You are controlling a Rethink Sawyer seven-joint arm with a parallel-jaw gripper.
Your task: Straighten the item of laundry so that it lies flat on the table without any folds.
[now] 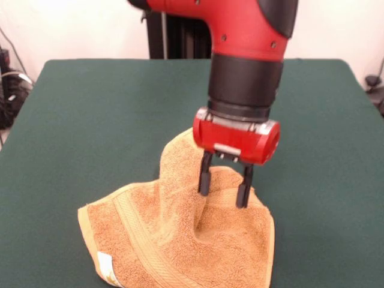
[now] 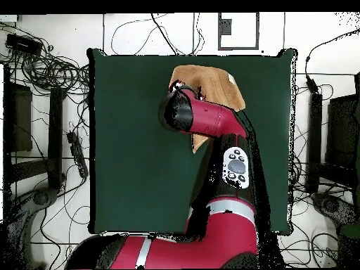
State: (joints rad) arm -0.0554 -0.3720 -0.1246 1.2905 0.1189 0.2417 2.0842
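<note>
The orange-tan towel (image 1: 168,240) lies rumpled near the front edge of the green table (image 1: 90,120). A raised fold runs from its far corner down through its middle. Its woven border band and white care tag (image 1: 107,267) show at the lower left. My gripper (image 1: 223,195) points down at a slant over the towel's right half, with its two black fingers apart and their tips at the cloth; nothing is held. In the overhead view the towel (image 2: 218,84) lies by the table's top edge (image 2: 126,140), partly hidden under my arm, which also hides the gripper.
My red and black arm (image 2: 211,162) reaches across the table from the bottom of the overhead view. Cables and dark equipment (image 2: 42,105) lie on the floor around the table. The pedestal (image 1: 180,36) stands behind the far edge.
</note>
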